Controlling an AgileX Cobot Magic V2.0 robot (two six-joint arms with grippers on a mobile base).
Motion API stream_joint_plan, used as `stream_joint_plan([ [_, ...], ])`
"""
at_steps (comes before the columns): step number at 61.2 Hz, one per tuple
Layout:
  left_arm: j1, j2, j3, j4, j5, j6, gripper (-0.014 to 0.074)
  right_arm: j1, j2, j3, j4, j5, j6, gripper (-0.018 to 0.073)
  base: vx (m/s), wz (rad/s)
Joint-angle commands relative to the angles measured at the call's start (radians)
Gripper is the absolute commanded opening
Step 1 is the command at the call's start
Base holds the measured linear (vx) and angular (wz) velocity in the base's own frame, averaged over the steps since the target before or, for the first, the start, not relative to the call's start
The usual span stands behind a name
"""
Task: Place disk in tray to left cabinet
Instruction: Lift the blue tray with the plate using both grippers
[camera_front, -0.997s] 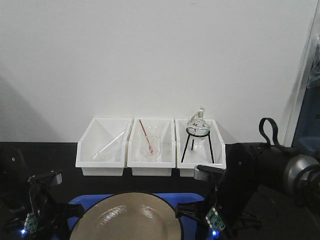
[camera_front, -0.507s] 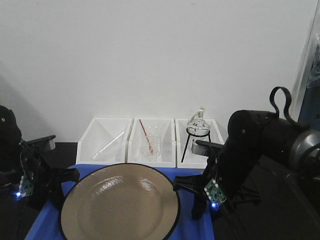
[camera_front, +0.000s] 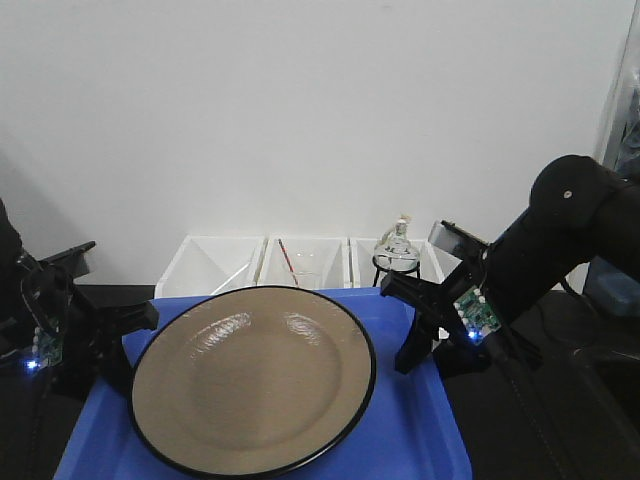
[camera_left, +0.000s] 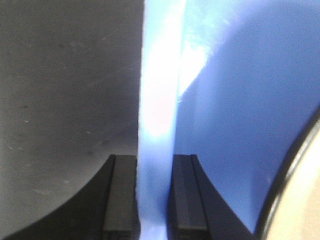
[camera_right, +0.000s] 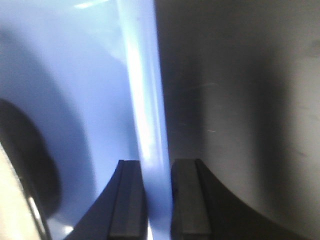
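Note:
The tan disk (camera_front: 252, 376) with a thin black rim lies in the blue tray (camera_front: 420, 430), which is held up in the air. My left gripper (camera_front: 115, 350) is shut on the tray's left lip (camera_left: 155, 150); the disk's rim (camera_left: 295, 170) shows at the right of the left wrist view. My right gripper (camera_front: 425, 335) is shut on the tray's right lip (camera_right: 147, 130); the disk's edge (camera_right: 12, 200) shows at the lower left of that view. The cabinet is out of view.
Three white open-front bins (camera_front: 300, 262) stand against the white wall behind the tray, the right one holding a glass flask (camera_front: 397, 248) on a black tripod. A dark tabletop (camera_left: 65, 100) lies below the tray.
Both arms have lifted the tray with the disk well upward; it now covers the lower part of the white bins. Both grippers stay shut on the tray's lips.

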Motion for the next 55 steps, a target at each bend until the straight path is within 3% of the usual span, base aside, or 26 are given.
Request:
stream_joint_plan([
  [1, -0.023, -0.065, -0.038, -0.189, 0.005, -0.048, -0.0001, 0.008, -0.062, -0.038, 0.199, 0.004, -0.015, -0.0004, 0.0, 0.0],
  [7, -0.006, -0.065, -0.038, -0.248, 0.005, -0.071, -0.0001, 0.013, -0.062, -0.038, 0.201, 0.004, -0.017, -0.0004, 0.0, 0.0],
  [18, 0.067, -0.055, -0.038, -0.467, 0.005, -0.096, -0.0001, 0.013, -0.062, -0.038, 0.211, 0.004, -0.019, -0.0004, 0.0, 0.0],
  [21, 0.082, -0.054, -0.038, -0.495, 0.005, -0.099, -0.0001, 0.012, -0.062, -0.038, 0.216, 0.004, -0.019, -0.0004, 0.0, 0.0],
  [31, 0.105, -0.054, -0.038, -0.496, 0.005, -0.14, -0.0001, 0.012, -0.062, -0.038, 0.267, 0.003, -0.039, -0.0004, 0.0, 0.0],
  [55, 0.1, -0.096, -0.038, -0.493, 0.005, -0.108, -0.0001, 0.009, -0.075, -0.038, 0.286, -0.002, -0.063, -0.0004, 0.0, 0.0],
])
